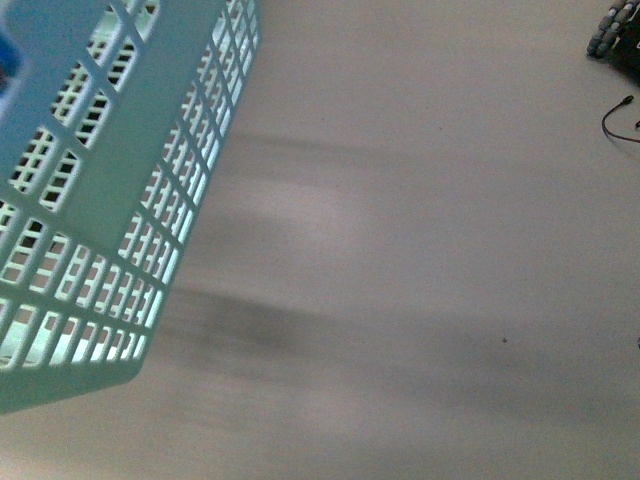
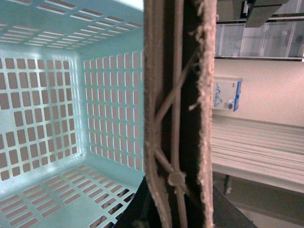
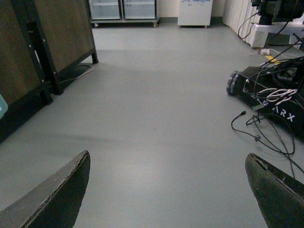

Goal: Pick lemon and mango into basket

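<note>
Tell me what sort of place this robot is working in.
Most likely an indoor robotics lab or workshop. It has a bare grey floor, a wheeled machine base marked ARX that trails loose cables, and glass-fronted cabinets against the far wall.

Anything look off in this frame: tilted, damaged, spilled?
Yes. In the front view the light teal slotted plastic basket hangs roughly level above the grey floor, but in the left wrist view its brown handle has a frayed, fuzzy edge. The part of the basket's inside that shows holds no fruit. Nothing looks spilled.
</note>
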`<control>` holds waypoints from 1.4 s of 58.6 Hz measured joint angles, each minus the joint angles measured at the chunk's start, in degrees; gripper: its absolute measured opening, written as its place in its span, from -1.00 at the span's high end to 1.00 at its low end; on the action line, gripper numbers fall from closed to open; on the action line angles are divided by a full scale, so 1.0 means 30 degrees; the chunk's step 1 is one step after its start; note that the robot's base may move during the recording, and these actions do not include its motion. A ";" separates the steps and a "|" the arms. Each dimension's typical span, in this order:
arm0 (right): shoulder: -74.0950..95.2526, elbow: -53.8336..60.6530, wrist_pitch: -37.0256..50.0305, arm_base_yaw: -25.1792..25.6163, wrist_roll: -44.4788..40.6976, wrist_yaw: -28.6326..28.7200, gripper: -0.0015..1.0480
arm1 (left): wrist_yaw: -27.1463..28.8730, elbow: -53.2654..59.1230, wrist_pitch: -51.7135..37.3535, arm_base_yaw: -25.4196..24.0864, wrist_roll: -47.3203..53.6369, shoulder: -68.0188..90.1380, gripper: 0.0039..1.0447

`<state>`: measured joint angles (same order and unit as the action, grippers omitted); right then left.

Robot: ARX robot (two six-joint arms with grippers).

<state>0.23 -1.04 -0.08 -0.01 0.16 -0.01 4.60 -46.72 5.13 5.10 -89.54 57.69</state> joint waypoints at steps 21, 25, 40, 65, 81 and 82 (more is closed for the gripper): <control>0.0000 0.0000 0.0000 0.0000 0.0000 0.0000 -0.83 | 0.0233 -0.0029 0.1938 -0.0313 0.0372 -0.2339 0.89; 0.0000 0.0000 0.0000 0.0000 0.0000 0.0000 -0.83 | 0.0233 -0.0029 0.1938 -0.0313 0.0393 -0.2331 0.89; 0.0000 0.0000 0.0000 0.0000 0.0000 0.0000 -0.83 | 0.0160 -0.0029 0.1938 -0.0313 0.0386 -0.2339 0.89; 0.0000 0.0000 -0.0007 0.0000 0.0000 0.0000 -0.83 | 0.0168 -0.0029 0.1960 -0.0313 0.0393 -0.2302 0.89; 0.0000 0.0000 0.0000 0.0000 -0.0007 0.0007 -0.83 | 0.0160 -0.0044 0.1960 -0.0313 0.0393 -0.2310 0.89; 0.0000 0.0000 0.0000 0.0000 -0.0007 0.0000 -0.83 | 0.0168 -0.0044 0.1960 -0.0313 0.0393 -0.2310 0.89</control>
<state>0.23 -1.04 -0.08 -0.01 0.14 -0.01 5.10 -46.85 11.00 4.16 -88.36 50.76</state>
